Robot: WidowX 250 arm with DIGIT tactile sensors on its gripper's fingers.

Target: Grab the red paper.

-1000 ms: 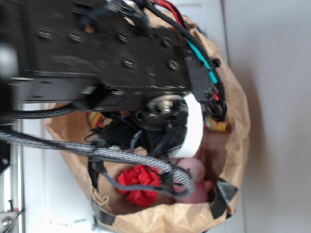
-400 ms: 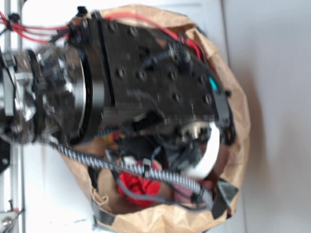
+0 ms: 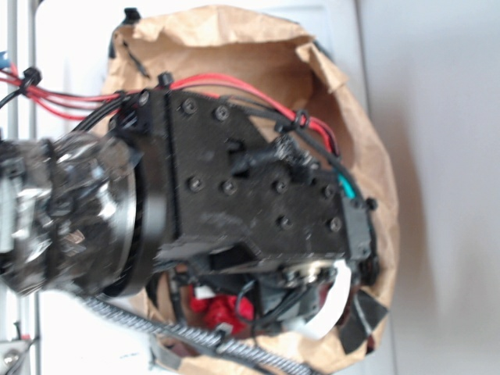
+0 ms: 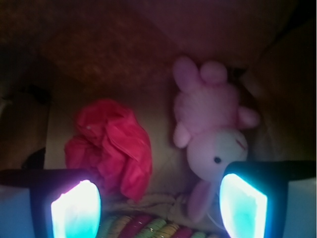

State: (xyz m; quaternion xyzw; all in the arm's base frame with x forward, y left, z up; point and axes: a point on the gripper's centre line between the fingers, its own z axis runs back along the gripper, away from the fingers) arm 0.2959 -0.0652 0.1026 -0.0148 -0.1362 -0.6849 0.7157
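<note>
The red paper (image 4: pixel 111 144) is a crumpled wad lying on the floor of a brown paper bag, left of centre in the wrist view. From the exterior view only a scrap of the red paper (image 3: pixel 223 308) shows under the arm. My gripper (image 4: pixel 159 207) is open, its two glowing fingertips wide apart at the bottom corners, hovering above the bag floor. The left fingertip (image 4: pixel 77 210) sits just below the paper's lower edge; nothing is between the fingers.
A pink plush bunny (image 4: pixel 213 134) lies right of the paper, its head near my right fingertip (image 4: pixel 242 206). A red-yellow-green twisted rope (image 4: pixel 148 229) lies at the bottom edge. The brown bag walls (image 3: pixel 234 47) surround everything closely. My arm fills most of the bag's mouth.
My arm has swung down and deeper into the bag over the last second. It now covers the bunny and most of the red paper in the exterior view.
</note>
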